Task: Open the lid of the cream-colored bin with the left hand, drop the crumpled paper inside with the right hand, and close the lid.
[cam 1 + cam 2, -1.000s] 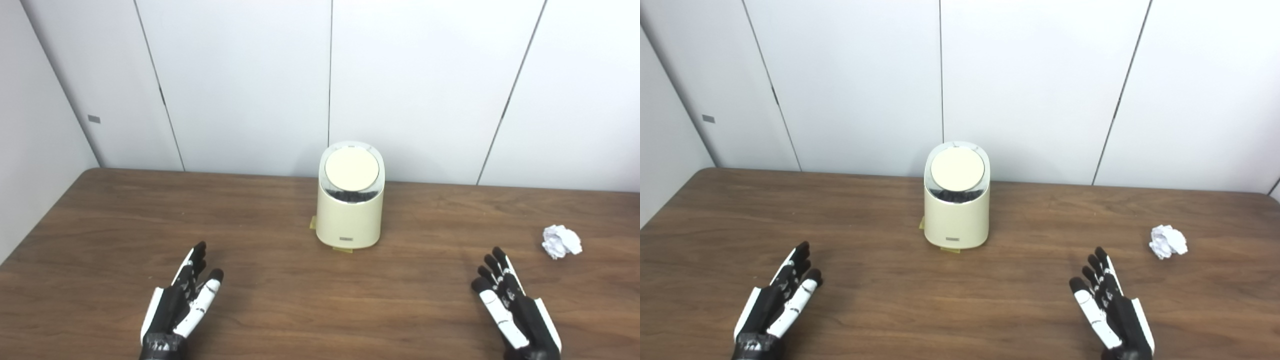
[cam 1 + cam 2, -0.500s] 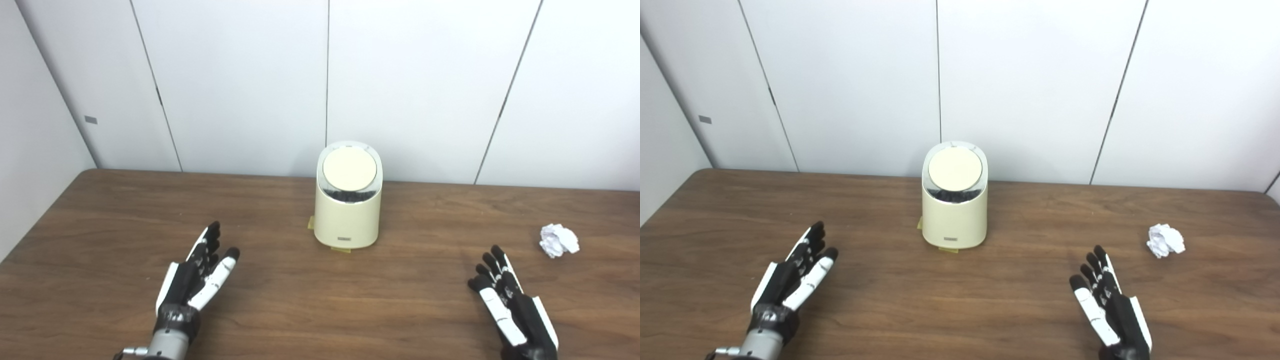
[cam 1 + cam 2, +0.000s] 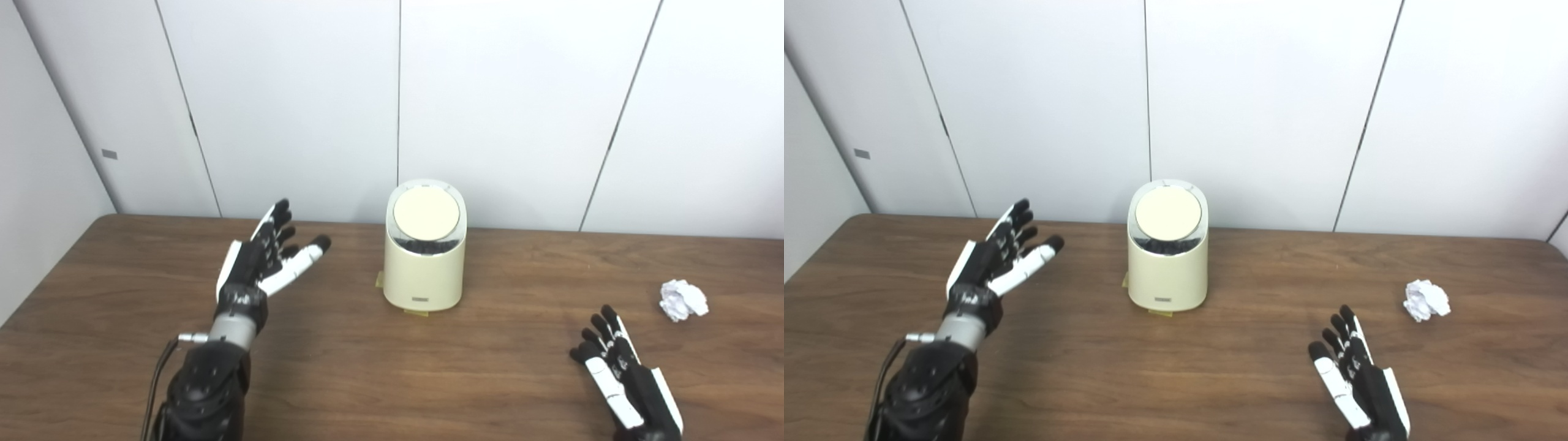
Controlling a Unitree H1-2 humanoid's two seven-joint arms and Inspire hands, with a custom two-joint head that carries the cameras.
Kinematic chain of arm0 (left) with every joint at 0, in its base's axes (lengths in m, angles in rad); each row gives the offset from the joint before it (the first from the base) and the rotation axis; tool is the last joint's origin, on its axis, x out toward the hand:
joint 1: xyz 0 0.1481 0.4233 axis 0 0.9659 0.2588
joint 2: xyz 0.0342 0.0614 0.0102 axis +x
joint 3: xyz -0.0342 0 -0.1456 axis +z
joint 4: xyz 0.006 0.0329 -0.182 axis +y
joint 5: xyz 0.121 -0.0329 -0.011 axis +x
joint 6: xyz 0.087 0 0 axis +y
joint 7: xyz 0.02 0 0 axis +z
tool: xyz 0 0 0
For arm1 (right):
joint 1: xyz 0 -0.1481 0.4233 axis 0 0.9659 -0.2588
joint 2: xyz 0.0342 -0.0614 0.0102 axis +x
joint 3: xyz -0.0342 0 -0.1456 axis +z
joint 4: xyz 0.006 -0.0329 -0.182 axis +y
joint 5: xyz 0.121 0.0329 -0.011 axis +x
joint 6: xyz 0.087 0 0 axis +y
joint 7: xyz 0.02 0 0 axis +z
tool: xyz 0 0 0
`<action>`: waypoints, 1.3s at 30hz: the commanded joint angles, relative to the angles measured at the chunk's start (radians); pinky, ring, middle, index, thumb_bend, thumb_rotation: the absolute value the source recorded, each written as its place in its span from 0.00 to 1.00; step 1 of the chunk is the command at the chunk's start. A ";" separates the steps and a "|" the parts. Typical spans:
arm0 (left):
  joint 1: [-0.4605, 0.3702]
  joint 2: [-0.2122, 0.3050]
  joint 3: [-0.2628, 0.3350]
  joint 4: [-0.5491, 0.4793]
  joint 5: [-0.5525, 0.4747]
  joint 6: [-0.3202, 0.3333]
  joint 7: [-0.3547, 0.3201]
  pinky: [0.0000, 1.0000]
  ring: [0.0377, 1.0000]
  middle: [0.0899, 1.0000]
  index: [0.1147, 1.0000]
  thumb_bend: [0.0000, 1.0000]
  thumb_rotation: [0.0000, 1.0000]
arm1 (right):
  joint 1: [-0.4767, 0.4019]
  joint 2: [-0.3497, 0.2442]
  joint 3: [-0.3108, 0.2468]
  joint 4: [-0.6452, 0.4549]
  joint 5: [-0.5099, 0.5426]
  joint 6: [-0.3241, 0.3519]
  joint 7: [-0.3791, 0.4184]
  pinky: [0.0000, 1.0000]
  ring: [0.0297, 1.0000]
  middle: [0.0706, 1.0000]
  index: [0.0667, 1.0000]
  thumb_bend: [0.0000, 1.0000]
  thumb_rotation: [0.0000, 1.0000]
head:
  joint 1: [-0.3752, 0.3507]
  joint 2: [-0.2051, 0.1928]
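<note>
The cream-colored bin [image 3: 424,269] stands upright near the back middle of the wooden table, its round lid [image 3: 426,214] down. My left hand [image 3: 264,260] is raised above the table to the left of the bin, open, fingers spread and pointing toward it, a clear gap between them. A ball of crumpled white paper [image 3: 682,300] lies on the table at the right. My right hand [image 3: 621,376] rests open near the front right edge, in front and to the left of the paper, holding nothing.
White wall panels [image 3: 502,104] close off the table right behind the bin. A small yellowish tape piece [image 3: 416,312] shows at the bin's base. The brown table top [image 3: 392,367] stretches between my two hands.
My left arm has lifted and reached forward and right, toward the bin. The right hand has barely moved. The camera has tilted slightly.
</note>
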 commanded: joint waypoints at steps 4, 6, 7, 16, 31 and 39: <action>-0.122 0.023 -0.040 0.065 0.055 0.004 -0.022 0.87 0.95 0.97 1.00 0.77 0.34 | -0.014 -0.001 0.011 -0.006 -0.005 -0.031 0.004 0.82 0.94 0.97 0.99 0.55 0.61 | -0.006 0.004; -0.154 0.028 -0.052 0.101 0.070 0.004 -0.032 0.87 0.96 0.98 1.00 0.77 0.32 | -0.014 0.000 0.010 -0.005 0.003 -0.031 0.006 0.83 0.95 0.98 0.99 0.56 0.61 | -0.008 0.007; -0.174 0.028 -0.058 0.123 0.081 0.004 -0.035 0.87 0.96 0.98 1.00 0.78 0.32 | -0.016 0.000 0.010 -0.002 0.003 -0.033 0.007 0.83 0.95 0.98 0.99 0.56 0.61 | -0.009 0.007; -0.338 0.019 -0.096 0.292 0.174 0.004 -0.101 0.93 0.97 0.97 0.98 0.85 0.25 | -0.016 0.003 0.019 0.000 -0.008 -0.029 -0.006 0.81 0.94 0.97 0.98 0.55 0.59 | -0.016 0.005; -0.489 0.032 -0.136 0.452 0.297 0.004 -0.266 0.95 0.98 0.99 1.00 0.90 0.23 | -0.008 -0.006 0.046 -0.015 -0.064 -0.008 -0.017 0.84 0.94 0.97 0.98 0.57 0.65 | -0.026 0.007; -0.514 0.022 -0.178 0.458 0.390 0.004 -0.306 0.86 0.96 1.00 1.00 0.90 0.13 | -0.002 0.001 0.047 -0.014 -0.066 -0.021 -0.025 0.83 0.94 0.96 0.98 0.59 0.65 | -0.026 0.002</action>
